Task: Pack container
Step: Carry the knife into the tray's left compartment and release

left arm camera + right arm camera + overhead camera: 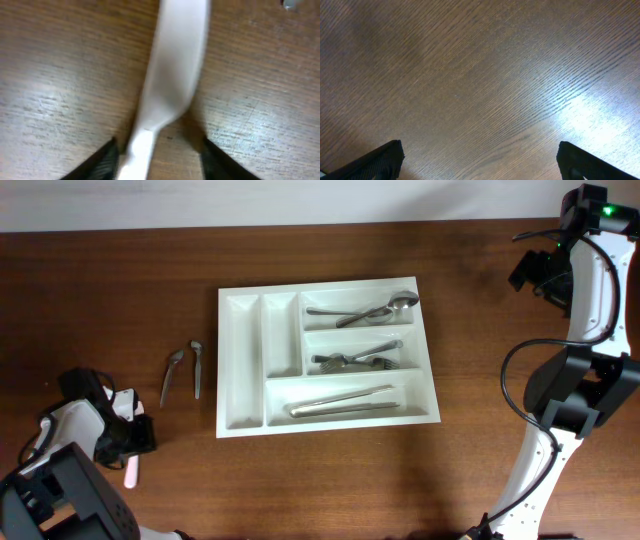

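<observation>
The container (225, 380) lies flat near the middle of the desk (440, 480), its two narrow upright compartments on the left side and its three long ones on the right. Spoons (365, 311) lie in the far long compartment, forks (358, 361) in the middle one, and knives (343, 403) in the near one, which runs widest. Two small spoons (171, 376) (197, 368) lie on the desk just left of the container, apart from it and from each other.

At the near left corner the left arm (70, 442) reaches low over the desk, well apart from the container. Its jaws stand apart, one dark finger (105, 161) on each side of a blurred white utensil (175, 65) lying on the wood; the right-hand finger is plainly clear of it.

The right arm (590, 300) is at the far right. Its jaws are spread wide, fingers (377, 161) at the frame's edges above bare wood grain.
</observation>
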Controlling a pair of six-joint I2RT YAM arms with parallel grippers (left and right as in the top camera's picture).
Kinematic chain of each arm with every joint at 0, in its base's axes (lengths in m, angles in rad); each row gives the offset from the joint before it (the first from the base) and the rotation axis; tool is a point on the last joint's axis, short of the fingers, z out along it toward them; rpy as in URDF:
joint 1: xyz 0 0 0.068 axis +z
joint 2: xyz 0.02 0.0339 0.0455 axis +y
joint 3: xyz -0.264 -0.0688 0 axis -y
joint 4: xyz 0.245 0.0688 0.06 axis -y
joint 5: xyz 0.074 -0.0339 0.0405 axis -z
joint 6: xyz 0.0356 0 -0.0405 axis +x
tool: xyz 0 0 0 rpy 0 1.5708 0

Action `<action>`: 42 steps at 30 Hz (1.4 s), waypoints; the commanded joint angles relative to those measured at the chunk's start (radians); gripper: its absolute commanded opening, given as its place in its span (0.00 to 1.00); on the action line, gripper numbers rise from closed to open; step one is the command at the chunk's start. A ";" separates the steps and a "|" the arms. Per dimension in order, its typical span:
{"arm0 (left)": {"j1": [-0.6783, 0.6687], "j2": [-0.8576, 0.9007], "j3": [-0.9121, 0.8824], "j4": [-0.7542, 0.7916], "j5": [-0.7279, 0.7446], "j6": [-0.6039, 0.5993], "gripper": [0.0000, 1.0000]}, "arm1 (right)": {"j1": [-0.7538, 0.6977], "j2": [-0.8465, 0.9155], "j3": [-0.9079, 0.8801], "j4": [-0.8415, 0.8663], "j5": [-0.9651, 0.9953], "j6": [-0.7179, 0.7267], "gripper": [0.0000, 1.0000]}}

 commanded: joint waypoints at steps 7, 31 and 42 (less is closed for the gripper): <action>0.005 0.034 -0.013 0.033 -0.022 -0.007 0.14 | -0.002 -0.025 -0.002 0.003 0.020 0.004 0.99; -0.144 0.033 0.402 0.040 0.261 -0.352 0.02 | -0.002 -0.025 -0.002 0.003 0.020 0.004 0.99; -0.570 0.033 0.621 0.055 0.131 -0.521 0.03 | -0.001 -0.025 -0.002 0.003 0.020 0.004 0.99</action>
